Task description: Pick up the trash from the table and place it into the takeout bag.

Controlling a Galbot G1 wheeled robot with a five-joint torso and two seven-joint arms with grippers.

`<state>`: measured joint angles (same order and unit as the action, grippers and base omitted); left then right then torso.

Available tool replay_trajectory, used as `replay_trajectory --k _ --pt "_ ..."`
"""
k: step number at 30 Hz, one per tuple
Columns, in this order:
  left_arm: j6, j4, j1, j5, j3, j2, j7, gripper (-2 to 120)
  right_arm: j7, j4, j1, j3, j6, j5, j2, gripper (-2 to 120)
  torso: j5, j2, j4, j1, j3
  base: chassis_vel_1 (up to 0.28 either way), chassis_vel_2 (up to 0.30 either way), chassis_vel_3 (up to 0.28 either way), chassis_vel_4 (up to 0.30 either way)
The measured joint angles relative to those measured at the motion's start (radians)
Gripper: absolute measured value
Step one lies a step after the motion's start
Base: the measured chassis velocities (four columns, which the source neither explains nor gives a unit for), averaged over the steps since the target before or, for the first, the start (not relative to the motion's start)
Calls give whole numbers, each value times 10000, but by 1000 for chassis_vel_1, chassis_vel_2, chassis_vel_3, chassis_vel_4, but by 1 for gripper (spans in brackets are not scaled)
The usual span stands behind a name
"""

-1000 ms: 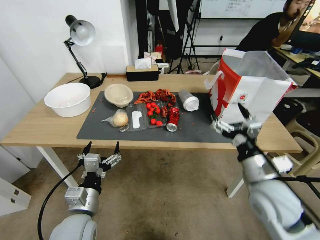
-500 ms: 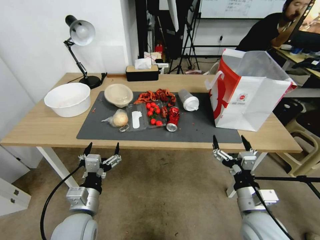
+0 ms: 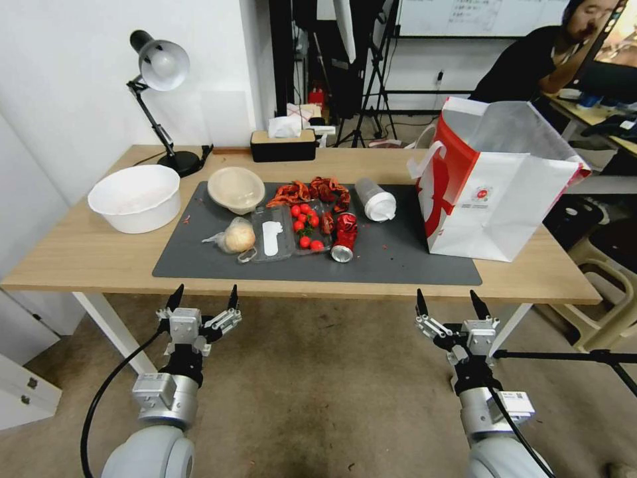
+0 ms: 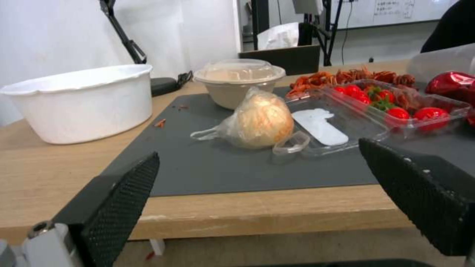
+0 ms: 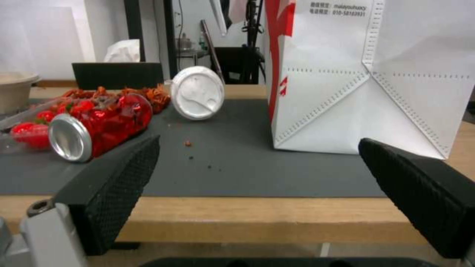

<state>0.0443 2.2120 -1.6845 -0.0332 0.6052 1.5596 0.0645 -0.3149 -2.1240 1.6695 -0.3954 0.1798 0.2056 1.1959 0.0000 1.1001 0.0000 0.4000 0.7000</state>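
Trash lies on the table's [image 3: 86,255] grey mat [image 3: 199,265]: bagged bun [image 3: 237,236], crushed can [image 3: 344,237], lidded cup [image 3: 375,199], with the takeout bag [image 3: 494,199] standing rightmost. We hold our left gripper [image 3: 203,299] and right gripper [image 3: 448,303] below the near edge, both spread wide and empty.

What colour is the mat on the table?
Dark grey mat, clearest in the head view.

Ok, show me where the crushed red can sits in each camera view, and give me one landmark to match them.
Head view: crushed red can lies on the dark grey mat, mid-table, silver end toward the robot.
Left wrist view: a red sliver at the picture's edge, past the tomato tray.
Right wrist view: lying on the mat, silver end facing the camera.
Shared landmark: the mat.
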Motion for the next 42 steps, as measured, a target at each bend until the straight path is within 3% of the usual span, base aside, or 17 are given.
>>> replay_trajectory --k 15,25,33,42 --pt "-23 11 6 47 -8 13 3 100 -836 -158 -1962 1207 -1505 1250 -113 100 -1 -1 -2 0 0 0 0 0 0" --pt "-16 -109 68 154 -82 133 56 100 -1409 703 -4246 2715 -2417 2654 -180 100 -2 -2 0 0 1 0 0 0 0" --pt "-20 -185 56 224 -31 204 61 100 -2283 2277 -6459 4462 -3053 3128 76 100 -1 -2 1 1 2 0 0 0 0" --pt "-128 -241 40 225 41 239 32 100 -2942 2764 -7168 5049 -3777 3264 283 100 -1 -2 1 0 1 0 0 0 0"
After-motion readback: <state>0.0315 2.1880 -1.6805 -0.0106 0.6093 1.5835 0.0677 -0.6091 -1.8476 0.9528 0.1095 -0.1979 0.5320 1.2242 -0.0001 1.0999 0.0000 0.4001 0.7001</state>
